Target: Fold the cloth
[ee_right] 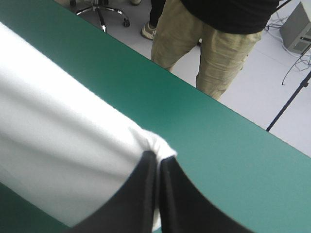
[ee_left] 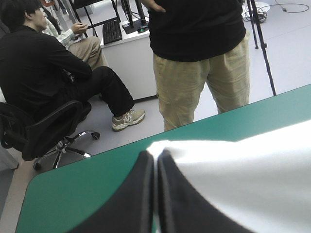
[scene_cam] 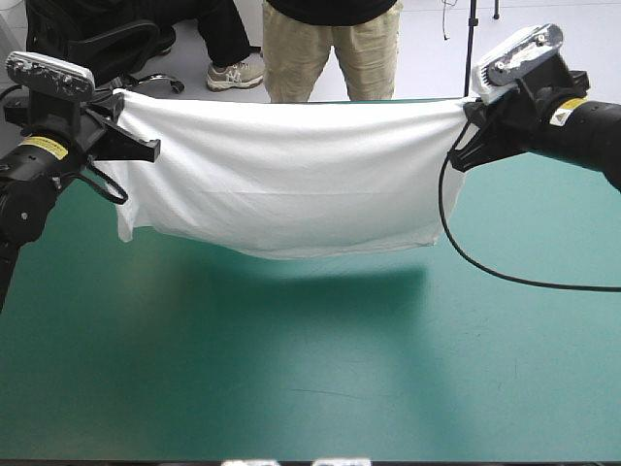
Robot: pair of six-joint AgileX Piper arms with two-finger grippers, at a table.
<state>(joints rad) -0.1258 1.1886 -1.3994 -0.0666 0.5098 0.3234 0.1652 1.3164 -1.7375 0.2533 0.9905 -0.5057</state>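
Beneath both raised arms, the broad table with its teal-green cover fills most of the high view. Over the table's far half hangs the white, short-sleeved fabric T-shirt, lifted and stretched wide between the two arms. Its upper edge runs close to the far edge of the table and dips slightly in the middle. Its lower edge droops in a shallow curve and appears to hang clear of the cover. A soft dark shadow lies on the cover just under that lower edge.

At the cloth's left upper corner, the black, fin-shaped left gripper is pressed all but together into one pointed arch. A pinch of white cloth sits at its tip, and the rest spreads away beside it.

At the right upper corner, the black right gripper is drawn in just as tightly. A small bunched fold of the shirt is caught at its tip, and the sheet runs off taut toward the other arm.
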